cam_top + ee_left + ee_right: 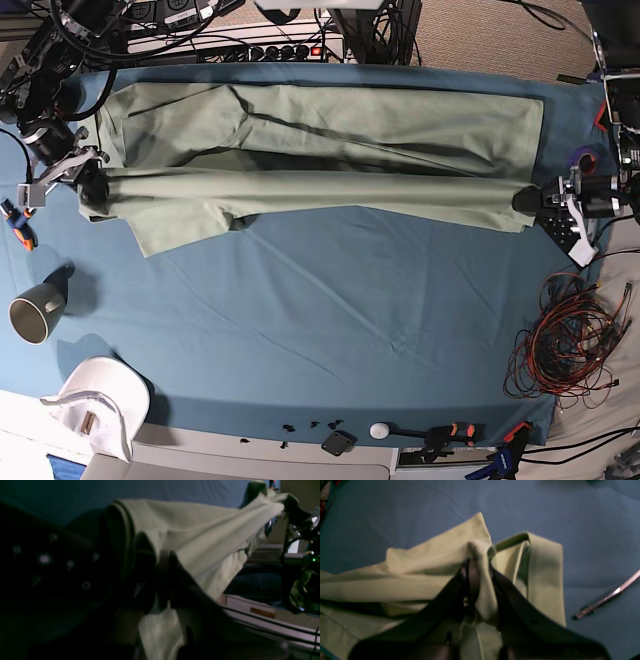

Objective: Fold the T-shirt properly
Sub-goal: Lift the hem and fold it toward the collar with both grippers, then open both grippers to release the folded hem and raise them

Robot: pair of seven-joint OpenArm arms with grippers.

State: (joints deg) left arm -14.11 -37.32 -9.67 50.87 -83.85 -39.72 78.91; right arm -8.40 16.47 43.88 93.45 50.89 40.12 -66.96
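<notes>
From above we see a pale sage-green T-shirt point(320, 150) stretched wide across the far half of a table covered in blue cloth point(330, 330). The right gripper point(92, 183) (at the left edge of the overhead view) has its jaws pinching a bunched corner of the fabric, clear in its wrist view. The left gripper point(528, 199), at the opposite end, has its jaws pressed together on the shirt's other corner, and the fabric runs taut between the two, raised off the cloth along the near edge. A grey mug point(36, 311) and a white cap point(98, 402) sit near the table's front left corner, well apart from the shirt. A coil of red and black wires point(570, 345) lies off the right edge.
</notes>
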